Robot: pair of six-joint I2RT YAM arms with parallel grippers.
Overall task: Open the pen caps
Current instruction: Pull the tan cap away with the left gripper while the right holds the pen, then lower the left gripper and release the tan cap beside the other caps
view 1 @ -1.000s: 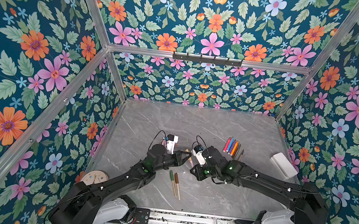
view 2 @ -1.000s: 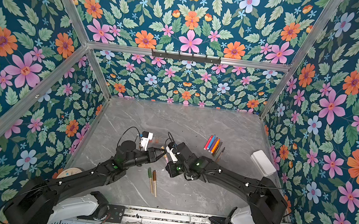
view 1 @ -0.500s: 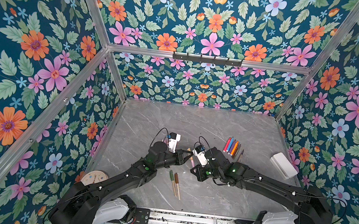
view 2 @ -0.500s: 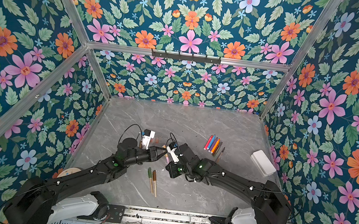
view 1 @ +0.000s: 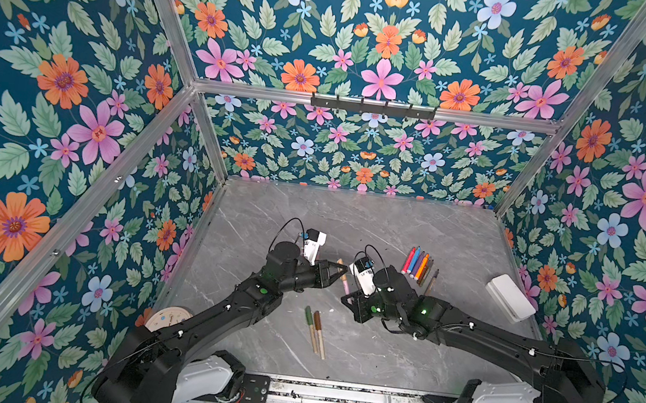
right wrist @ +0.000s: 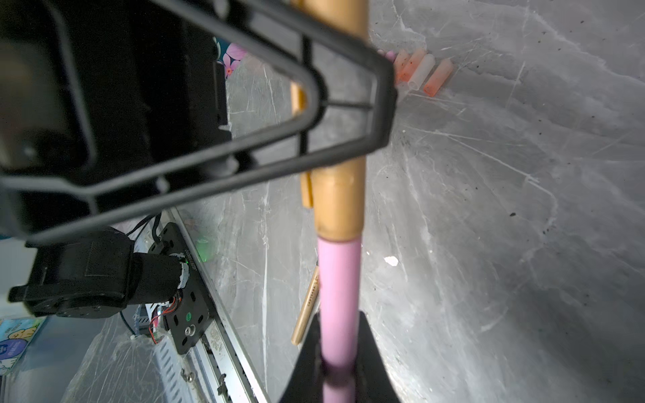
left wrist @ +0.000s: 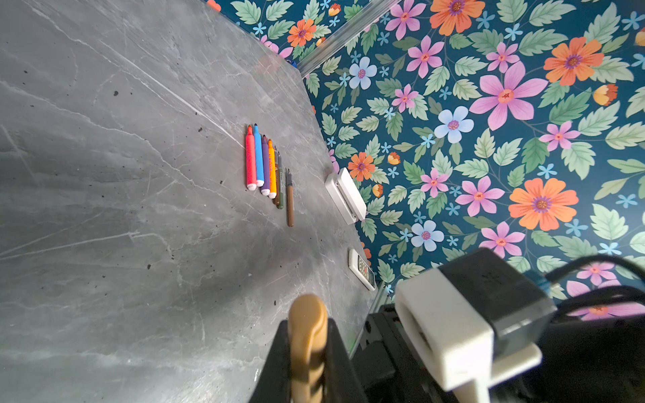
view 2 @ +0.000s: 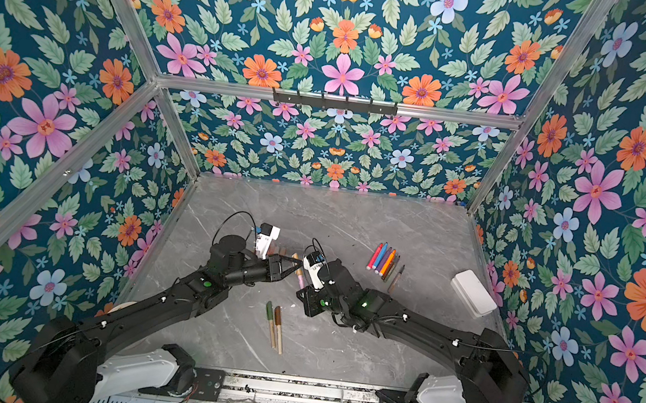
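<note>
One pen (view 1: pixel 343 281) is held in the air between both grippers, above the middle of the table. It has a pink barrel (right wrist: pixel 338 286) and a tan cap (right wrist: pixel 338 206) with a clip, still seated on the barrel. My left gripper (view 1: pixel 341 272) (left wrist: pixel 307 352) is shut on the tan cap (left wrist: pixel 307 319). My right gripper (view 1: pixel 349 298) (right wrist: pixel 338 352) is shut on the pink barrel. Several loose pen caps (right wrist: pixel 420 71), pale and orange-red, lie together on the table beyond the pen.
An olive and a brown pen (view 1: pixel 314 331) lie side by side near the front. A row of bright and dark pens (view 1: pixel 417 265) (left wrist: pixel 265 167) lies at the right. A white box (view 1: pixel 510 297), a remote (left wrist: pixel 361 269) and a clock (view 1: pixel 168 317) sit by the edges.
Both grippers have shifted slightly and the right one has closed on the pen that the left one kept hold of. The pen now shows more plainly between them.
</note>
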